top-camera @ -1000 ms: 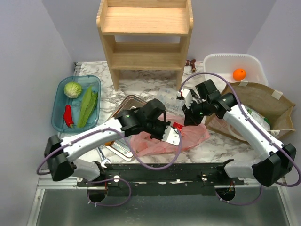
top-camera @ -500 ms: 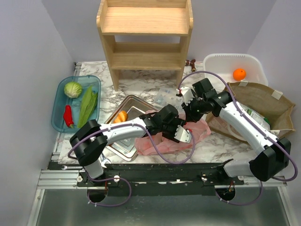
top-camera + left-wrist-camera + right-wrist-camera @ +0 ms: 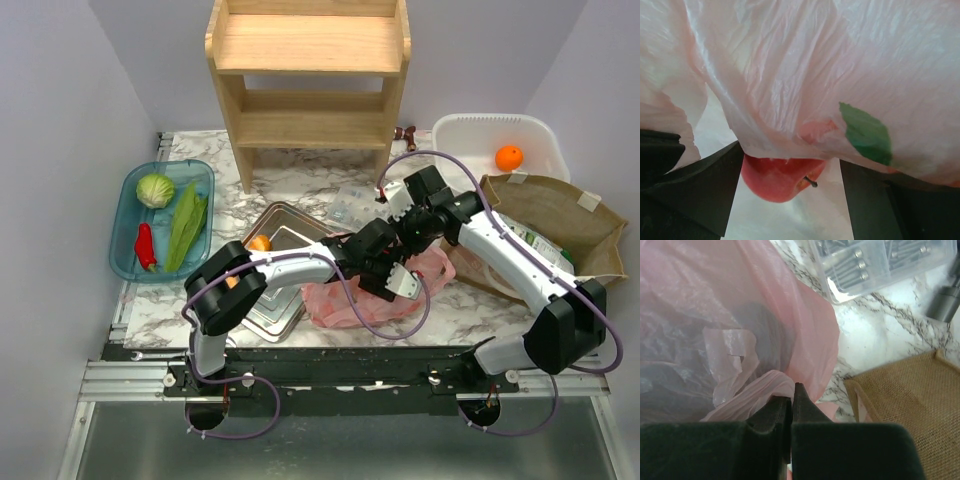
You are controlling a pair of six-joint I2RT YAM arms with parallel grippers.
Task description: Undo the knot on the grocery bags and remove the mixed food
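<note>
– Plastic from above first: what is it like?
– It's a thin, crinkly, translucent pink plastic bag (image 3: 345,305), slumped on the veined marble table (image 3: 320,180). It lies between the shiny steel tray (image 3: 285,222) and the coarse burlap sack (image 3: 550,215). The left gripper (image 3: 404,284) reaches over its right half, and the right gripper (image 3: 405,243) holds up its far edge.
– What has changed since a second ago?
– The left arm has folded inward and reached further right, uncovering an orange lump (image 3: 259,243) on the tray. Its jaws have spread.
– And the left wrist view?
– Wrinkled pink film hangs over most of the view. Below it, a smooth red round fruit (image 3: 780,180) with a short stem sits between the dark fingers (image 3: 690,205). They stand wide apart, not closed on it. A green patch (image 3: 866,132) shows through the film, too veiled to name.
– Right wrist?
– The black fingertips (image 3: 772,412) are pressed together on a twisted strip of the bag. A dark mass inside the bag is too clouded to make out. A clear plastic box of metal screws (image 3: 880,262) is cut off at the top edge.
</note>
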